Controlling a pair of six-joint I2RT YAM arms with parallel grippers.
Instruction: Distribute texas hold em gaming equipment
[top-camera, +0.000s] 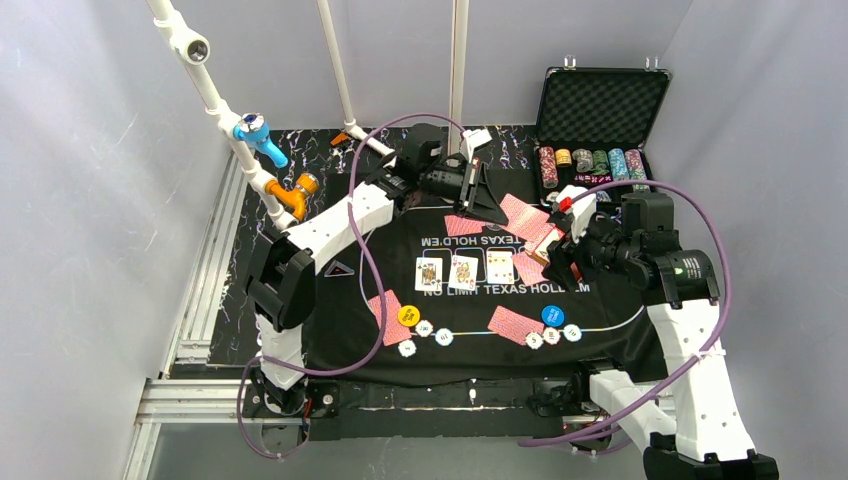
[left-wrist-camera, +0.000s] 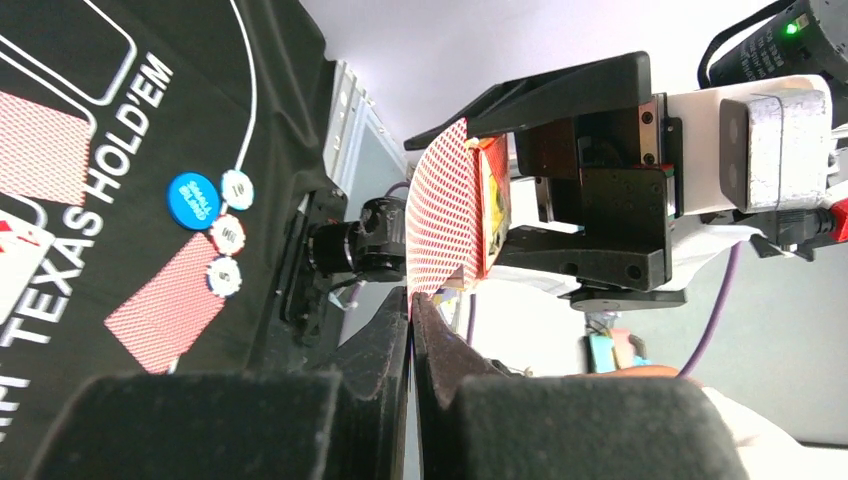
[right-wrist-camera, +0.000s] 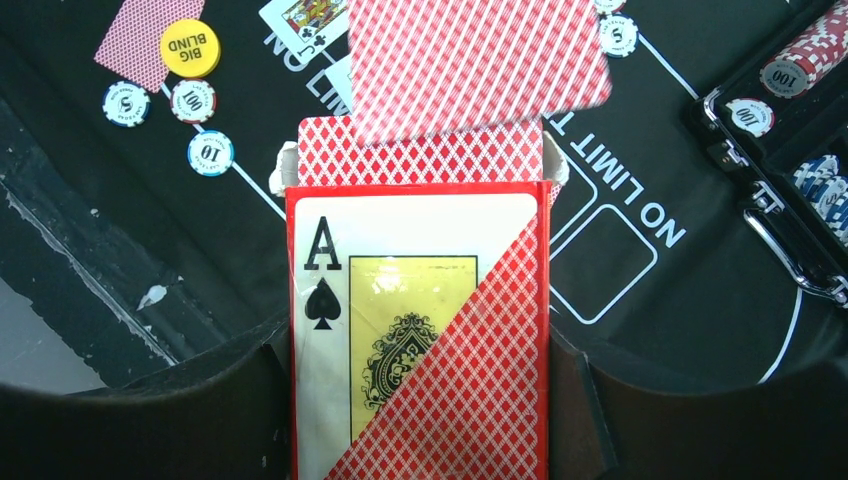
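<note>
Three cards and some chips are out; right gripper holds the card box, left gripper pinches another card, so dealing isn't done

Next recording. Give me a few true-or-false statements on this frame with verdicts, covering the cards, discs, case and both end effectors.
1. Three face-up cards lie on the mat. True.
2. The yellow disc reads SMALL BLIND. False: it reads BIG BLIND; the blue disc reads SMALL BLIND.
3. The right end effector holds the card box. True.
4. The case is closed. False: its lid stands open.
5. The left end effector is empty. False: it pinches the edge of a red-backed card.
</note>
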